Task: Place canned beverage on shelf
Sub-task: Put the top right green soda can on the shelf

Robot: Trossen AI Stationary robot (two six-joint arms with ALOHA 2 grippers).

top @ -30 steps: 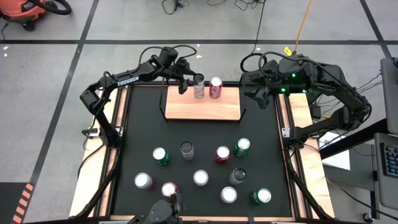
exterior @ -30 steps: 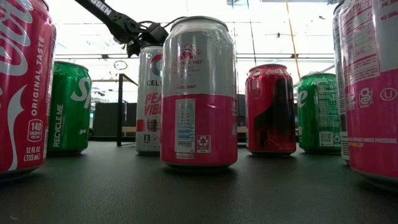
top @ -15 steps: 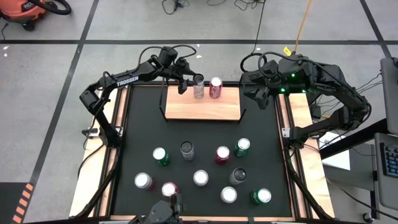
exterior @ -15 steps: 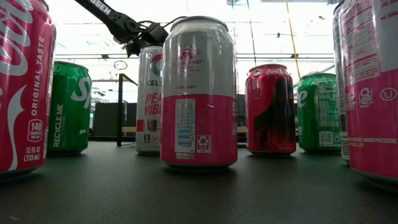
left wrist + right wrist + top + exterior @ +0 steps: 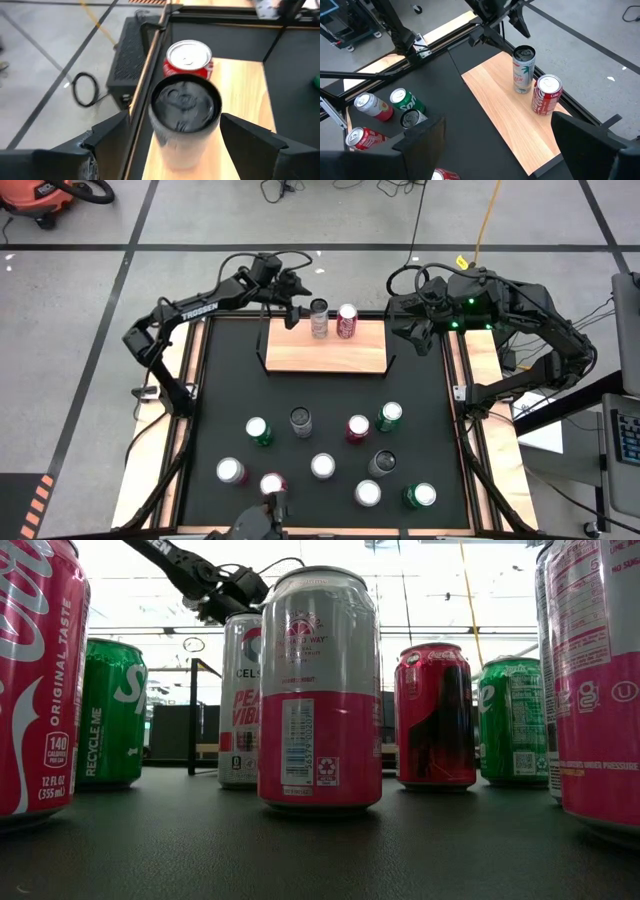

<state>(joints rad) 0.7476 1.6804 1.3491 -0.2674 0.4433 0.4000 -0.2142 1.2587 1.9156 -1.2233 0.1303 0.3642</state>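
2 dark arms, white TROSSEN lettering on left arm (image 5: pixel 195 308), black cables, green LEDs

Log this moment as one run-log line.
stage: release | left gripper: open, clear of grey can | shelf: grey can, red can upright | right gripper: open, waiting beside shelf

A robotics lab: taped concrete floor (image 5: pixel 90 300), loose cables (image 5: pixel 300 190), shop vacuum (image 5: pixel 45 198).

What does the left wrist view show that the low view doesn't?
Only the left wrist view: both shelved cans, the grey can between the open left gripper fingers, untouched, with the red can behind it on the shelf. Only the low view: cans waiting on the mat, like the pink-and-silver can. Shared: the left gripper.
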